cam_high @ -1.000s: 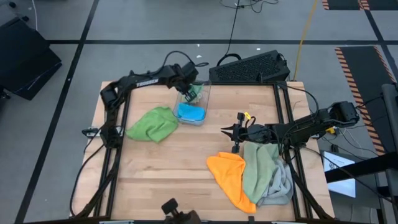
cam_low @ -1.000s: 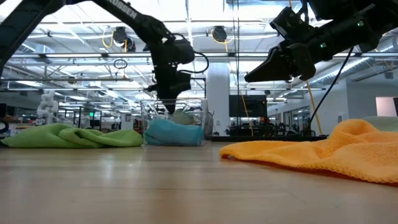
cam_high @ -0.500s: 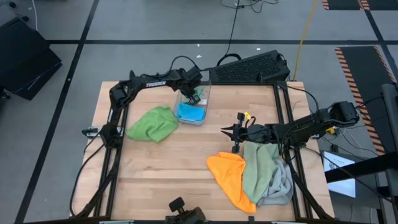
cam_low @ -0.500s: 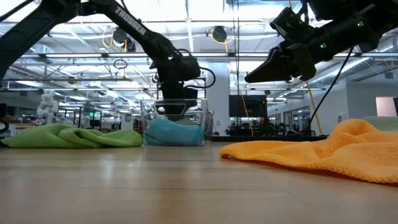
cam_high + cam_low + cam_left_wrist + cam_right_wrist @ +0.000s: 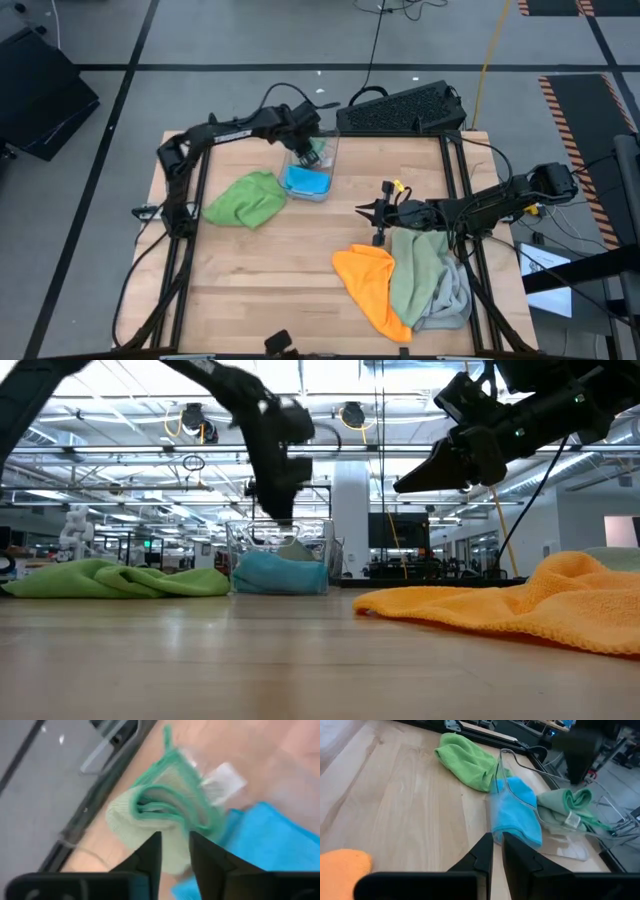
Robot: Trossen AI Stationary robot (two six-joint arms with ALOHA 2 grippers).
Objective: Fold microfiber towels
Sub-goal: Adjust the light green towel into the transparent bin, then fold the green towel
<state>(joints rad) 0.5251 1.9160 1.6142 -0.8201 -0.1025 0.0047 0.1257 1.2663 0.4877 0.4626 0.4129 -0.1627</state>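
Your left gripper (image 5: 309, 149) is lifting back out of the clear plastic bin (image 5: 331, 170) at about twelve o'clock on the table; half a second ago it was reaching lower over the bin's far end. It is leaving a folded pale green towel (image 5: 160, 815) in there beside the folded blue towel (image 5: 306, 180), so I judge two towels are done and stowed. Its fingers (image 5: 149, 855) are standing a narrow gap apart with nothing between them, just short of that pale green cloth.

At ten o'clock the bright green towel (image 5: 243, 198) is lying crumpled.

Your right gripper (image 5: 366, 211) is hovering unmoved near three o'clock, fingers nearly together and empty. Below it, toward five o'clock, the orange towel (image 5: 372, 282), sage green towel (image 5: 414, 268) and light grey towel (image 5: 452, 300) are overlapping, unfolded.
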